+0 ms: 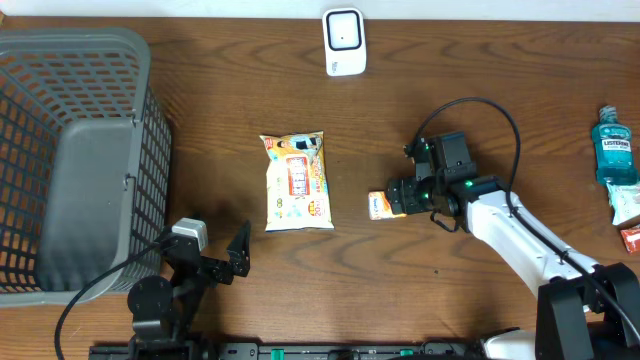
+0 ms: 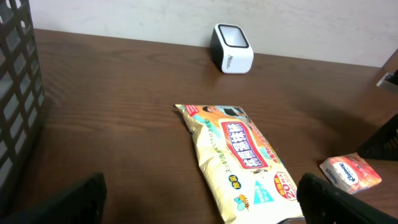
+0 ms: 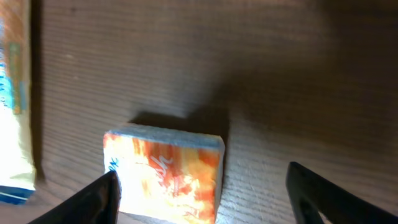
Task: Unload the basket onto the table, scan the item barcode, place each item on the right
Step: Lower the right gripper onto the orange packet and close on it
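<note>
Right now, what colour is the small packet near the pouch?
The small packet is orange and white, blue-edged; clearest in right wrist view.

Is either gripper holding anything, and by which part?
Nothing is held. The right gripper stands open over the orange packet; the left gripper is open, empty.

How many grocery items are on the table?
5: big pouch mid-table, small orange pack at the right gripper, and bottle, packet, red item at the right edge; more may lie off-frame.
</note>
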`<action>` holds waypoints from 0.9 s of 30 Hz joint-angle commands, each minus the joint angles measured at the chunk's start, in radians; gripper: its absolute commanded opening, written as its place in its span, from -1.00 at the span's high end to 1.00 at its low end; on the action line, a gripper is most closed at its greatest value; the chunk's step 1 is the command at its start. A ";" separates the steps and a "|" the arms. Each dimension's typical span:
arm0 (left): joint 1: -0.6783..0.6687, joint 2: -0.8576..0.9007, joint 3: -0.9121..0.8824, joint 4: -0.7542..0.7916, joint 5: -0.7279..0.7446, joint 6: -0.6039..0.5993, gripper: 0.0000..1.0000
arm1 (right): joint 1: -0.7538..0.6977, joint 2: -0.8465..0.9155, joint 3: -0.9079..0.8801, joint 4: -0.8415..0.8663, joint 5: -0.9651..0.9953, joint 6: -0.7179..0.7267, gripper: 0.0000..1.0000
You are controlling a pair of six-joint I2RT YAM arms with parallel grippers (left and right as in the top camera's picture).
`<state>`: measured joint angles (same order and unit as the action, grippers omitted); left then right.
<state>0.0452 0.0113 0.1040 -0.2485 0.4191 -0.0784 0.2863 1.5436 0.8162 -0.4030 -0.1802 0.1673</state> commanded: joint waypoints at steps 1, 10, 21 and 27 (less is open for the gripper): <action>0.004 -0.001 -0.020 -0.012 -0.002 -0.006 -0.96 | -0.006 -0.002 -0.025 0.008 0.011 -0.016 -0.53; 0.004 -0.001 -0.020 -0.012 -0.002 -0.006 -0.96 | -0.006 0.028 -0.054 0.080 -0.039 -0.053 -0.45; 0.004 -0.001 -0.020 -0.012 -0.002 -0.006 -0.96 | -0.013 0.080 -0.054 0.095 -0.066 -0.053 0.22; 0.004 -0.001 -0.020 -0.012 -0.002 -0.006 -0.96 | -0.034 0.135 -0.054 0.113 -0.094 -0.054 0.39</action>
<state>0.0452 0.0113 0.1040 -0.2489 0.4191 -0.0784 0.2695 1.6287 0.7689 -0.2993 -0.2508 0.1207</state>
